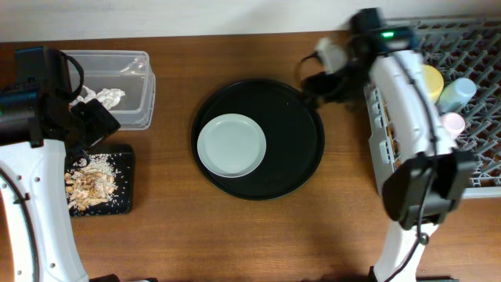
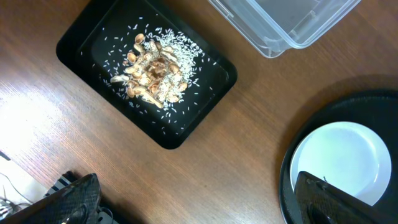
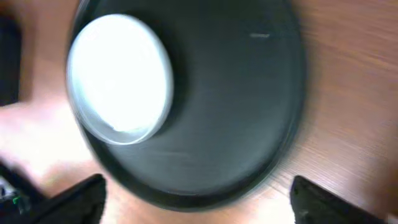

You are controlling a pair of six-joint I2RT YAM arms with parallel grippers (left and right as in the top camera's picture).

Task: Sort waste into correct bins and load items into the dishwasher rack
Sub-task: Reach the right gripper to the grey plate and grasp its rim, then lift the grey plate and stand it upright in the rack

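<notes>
The pale grey-green plate (image 1: pixel 231 146) lies on the large round black tray (image 1: pixel 293 157). It also shows in the left wrist view (image 2: pixel 339 155) and the right wrist view (image 3: pixel 118 78). The clear tub (image 1: pixel 137 74) holds the white napkin (image 1: pixel 106 97). The flat black tray (image 1: pixel 125 160) holds the food scraps (image 1: pixel 90 186), also seen in the left wrist view (image 2: pixel 152 68). The dishwasher rack (image 1: pixel 477 47) holds the yellow bowl (image 1: pixel 431 78), light blue cup (image 1: pixel 458 92) and pink cup (image 1: pixel 452 121). My left gripper (image 2: pixel 199 205) is open and empty between the bins. My right gripper (image 3: pixel 199 202) is open and empty at the round tray's far right rim. Chopsticks and wrapper are out of view.
The right arm (image 1: pixel 407 102) reaches from the front right across the rack's left edge. The left arm (image 1: pixel 35 117) stands over the table's left edge beside the clear tub (image 2: pixel 292 25). The right wrist view is blurred.
</notes>
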